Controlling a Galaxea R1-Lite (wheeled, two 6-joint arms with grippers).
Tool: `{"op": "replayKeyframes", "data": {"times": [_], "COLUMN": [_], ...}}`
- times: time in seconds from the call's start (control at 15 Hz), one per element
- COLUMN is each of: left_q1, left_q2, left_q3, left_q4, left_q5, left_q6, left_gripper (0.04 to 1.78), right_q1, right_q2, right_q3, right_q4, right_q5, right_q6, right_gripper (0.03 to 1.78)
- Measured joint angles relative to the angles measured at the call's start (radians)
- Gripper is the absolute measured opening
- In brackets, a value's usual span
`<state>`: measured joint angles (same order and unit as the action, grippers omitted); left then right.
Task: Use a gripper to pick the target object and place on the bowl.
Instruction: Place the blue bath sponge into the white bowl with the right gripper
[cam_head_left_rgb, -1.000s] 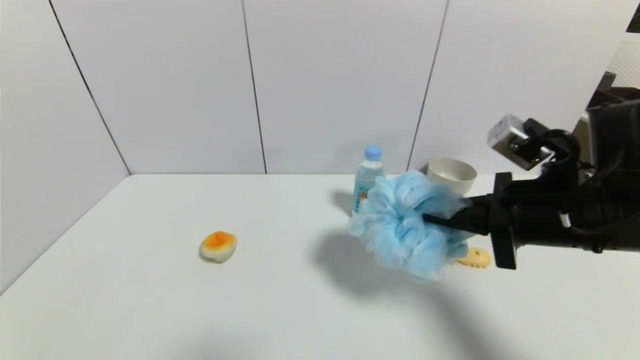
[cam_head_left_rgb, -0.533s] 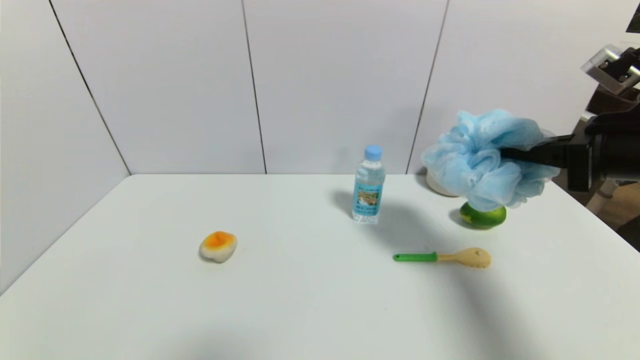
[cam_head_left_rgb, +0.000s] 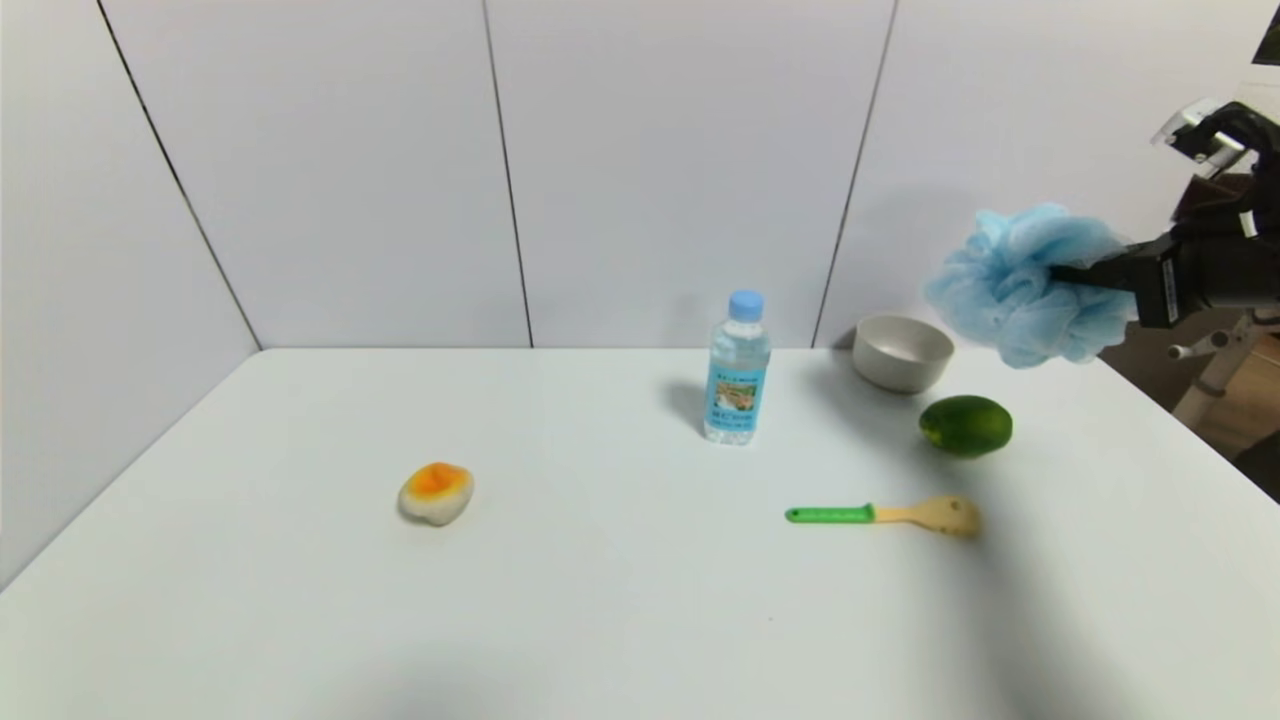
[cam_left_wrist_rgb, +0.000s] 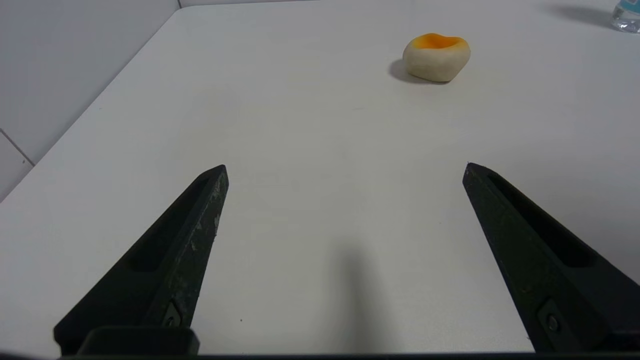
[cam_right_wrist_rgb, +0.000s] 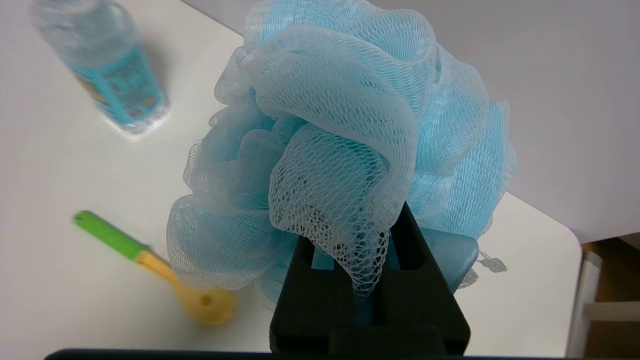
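My right gripper (cam_head_left_rgb: 1060, 275) is shut on the light-blue mesh bath pouf (cam_head_left_rgb: 1025, 285) and holds it in the air, to the right of and above the off-white bowl (cam_head_left_rgb: 902, 352). The bowl stands empty at the back right of the table. In the right wrist view the pouf (cam_right_wrist_rgb: 345, 135) fills the middle and hides the tips of the gripper (cam_right_wrist_rgb: 357, 235); the bowl is hidden there. My left gripper (cam_left_wrist_rgb: 345, 167) is open and empty, low over the table's front left.
A blue-capped water bottle (cam_head_left_rgb: 738, 370) stands left of the bowl. A green fruit (cam_head_left_rgb: 965, 425) lies in front of the bowl. A green-handled wooden spoon (cam_head_left_rgb: 885, 514) lies nearer. An orange-topped cake (cam_head_left_rgb: 436, 492) sits at the left. The table's right edge (cam_head_left_rgb: 1190, 425) is close.
My right gripper has lifted the pouf from low over the spoon and fruit, up and to the right. The bowl, fruit and spoon have come into full view.
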<state>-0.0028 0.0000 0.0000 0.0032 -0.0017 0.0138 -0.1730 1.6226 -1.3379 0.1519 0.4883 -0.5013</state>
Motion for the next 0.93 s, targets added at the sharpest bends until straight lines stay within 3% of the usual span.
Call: {"op": "replayKeyframes", "data": {"times": [0.6, 0.93], "left_q1": [0.0, 0.0], "left_q2": [0.0, 0.0], "left_q3": [0.0, 0.0], "left_q4": [0.0, 0.0], "left_q5": [0.0, 0.0], "left_q6": [0.0, 0.0], "left_gripper": [1.69, 1.69], "right_q1": [-0.023, 0.009], "right_q2": [0.311, 0.408], "right_q3": [-0.229, -0.298], "right_q4": [-0.082, -0.127], "right_q5": [0.004, 0.011], "right_q6": [-0.236, -0.263], "right_gripper": [0.16, 0.16]}}
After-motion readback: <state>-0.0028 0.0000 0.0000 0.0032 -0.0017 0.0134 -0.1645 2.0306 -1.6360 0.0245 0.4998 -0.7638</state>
